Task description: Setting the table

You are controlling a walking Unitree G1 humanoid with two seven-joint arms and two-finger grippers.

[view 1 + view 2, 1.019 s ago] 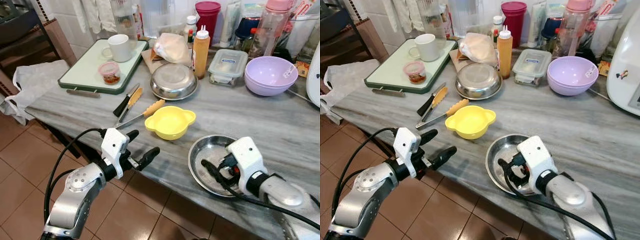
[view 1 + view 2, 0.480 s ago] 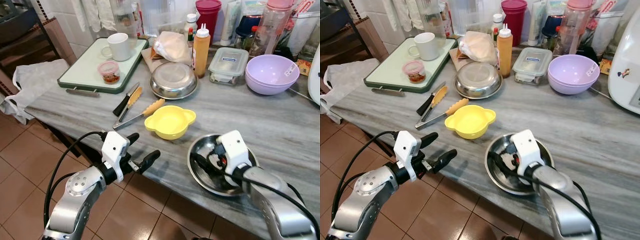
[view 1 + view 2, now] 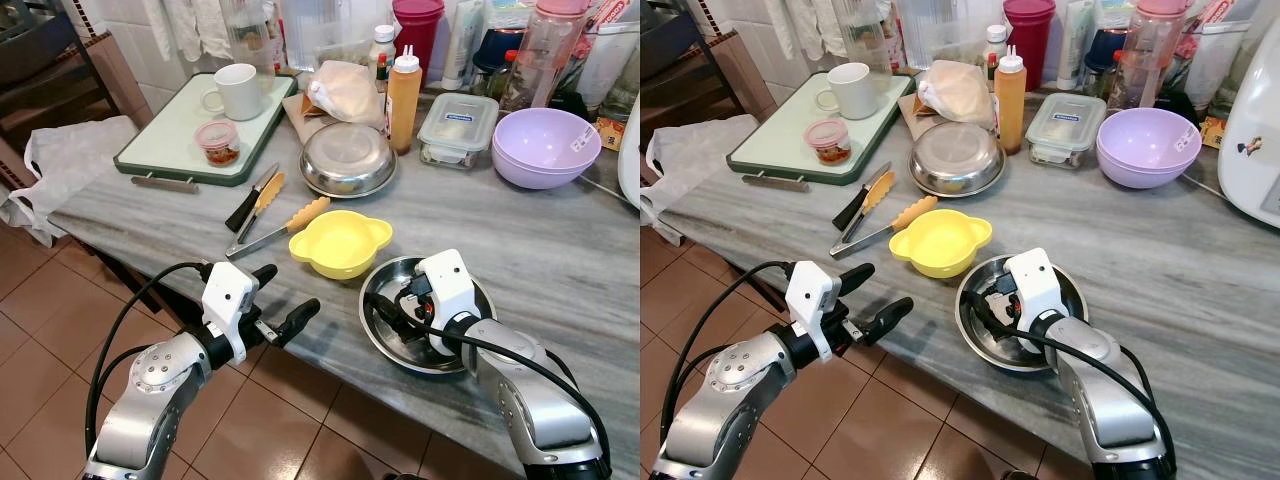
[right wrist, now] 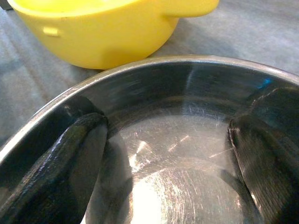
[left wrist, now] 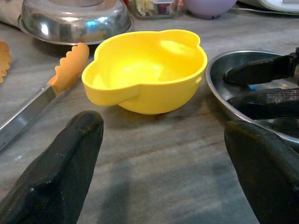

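Barely begun, by the look of it. Right gripper [image 3: 985,312] down inside the steel dish [image 3: 470,350] near the marble table [image 3: 560,250] front edge, fingers spread — nothing held. Left gripper [image 3: 285,300] just inside the edge, open, aimed at the yellow bowl [image 3: 340,243] just beside the dish. Tongs [image 3: 275,228], knife [image 3: 248,203], lilac bowls [image 3: 545,148] unplaced — most still to do.
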